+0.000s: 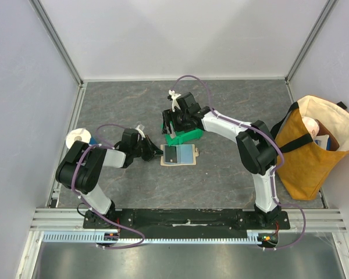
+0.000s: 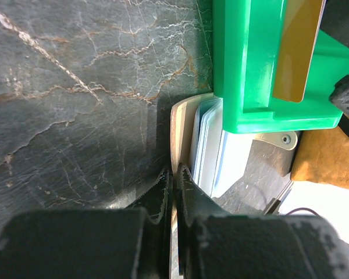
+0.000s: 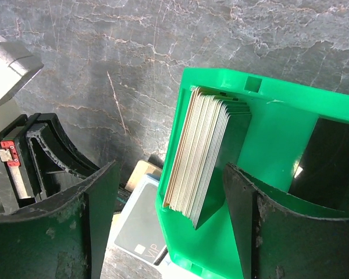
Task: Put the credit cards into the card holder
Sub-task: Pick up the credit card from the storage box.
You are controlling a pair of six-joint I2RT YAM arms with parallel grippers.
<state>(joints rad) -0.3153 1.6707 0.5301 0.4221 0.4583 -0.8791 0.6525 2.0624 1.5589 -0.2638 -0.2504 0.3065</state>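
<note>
Grey marbled surface (image 1: 122, 104), pale walls on three sides, and both arms reach in toward the middle. Biggest thing out here is the mustard tote bag (image 1: 314, 145), standing at the far right, well apart from the action. Over on the left, a white roll (image 1: 78, 138) sits just beside the left arm.

Centre stage is the green bin (image 1: 186, 137). Right up against its near side, the tan card holder (image 2: 181, 125) lies open on the surface.

Left tool (image 2: 174, 174) is clamped tight on the holder's left flap, jaws pressed together with only that thin tan edge between them. Right tool (image 3: 171, 171) hangs over the bin with its fingers (image 3: 99, 215) spread wide, gripping nothing. In its wrist view a stack of credit cards (image 3: 200, 151) stands on edge inside the bin, between the two fingers and touching neither. How low the tips sit beside the stack, I can't tell.

A gold card (image 2: 296, 46) leans inside the bin too, though its compartment isn't clear.

Down in the holder, a dark card (image 1: 172, 156) and an empty, bluish clear sleeve lie side by side from above. The left wrist view shows pale card edges layered inside the flap. Smallest of all, the holder's snap tab (image 2: 277, 139) pokes out just below the bin's wall.
</note>
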